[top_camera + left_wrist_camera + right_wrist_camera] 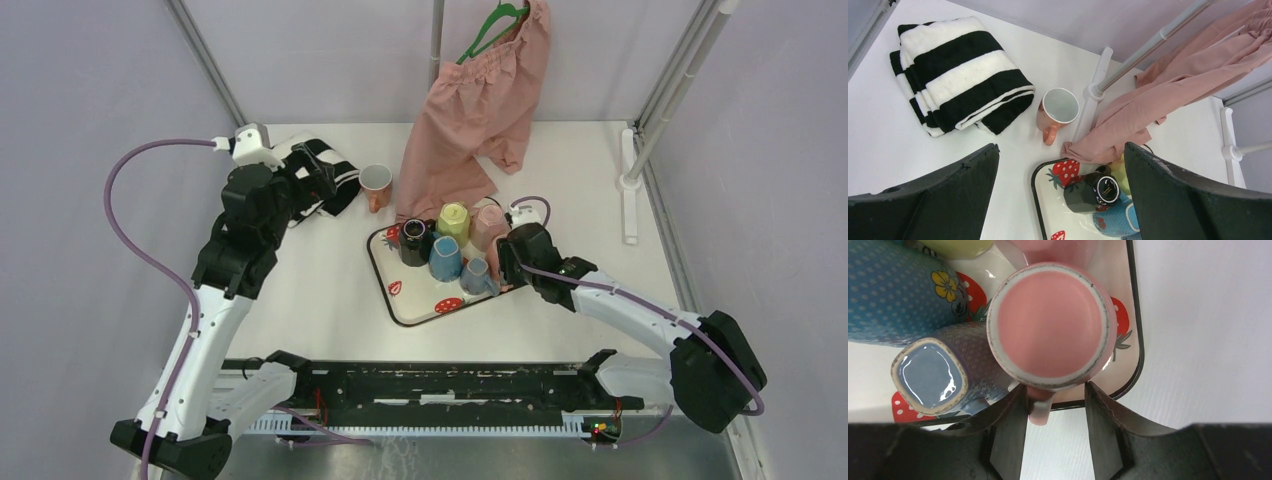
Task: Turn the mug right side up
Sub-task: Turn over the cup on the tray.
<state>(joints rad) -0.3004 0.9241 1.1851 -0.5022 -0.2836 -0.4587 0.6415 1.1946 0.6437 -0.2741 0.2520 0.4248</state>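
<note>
A pink mug stands upside down at the right end of the strawberry tray, base up. Its handle pokes over the tray's rim between my right gripper's jaws. The left finger touches the handle; the right finger stands apart from it, and the gripper is closing. In the top view this gripper covers most of that mug. A salmon mug stands upright on the table beside the towel. My left gripper hangs wide open above it, holding nothing.
Several other mugs sit upside down on the tray: black, blue dotted, grey-blue, yellow. A folded black-and-white towel lies at the back left. Pink shorts hang from a rack down to the table.
</note>
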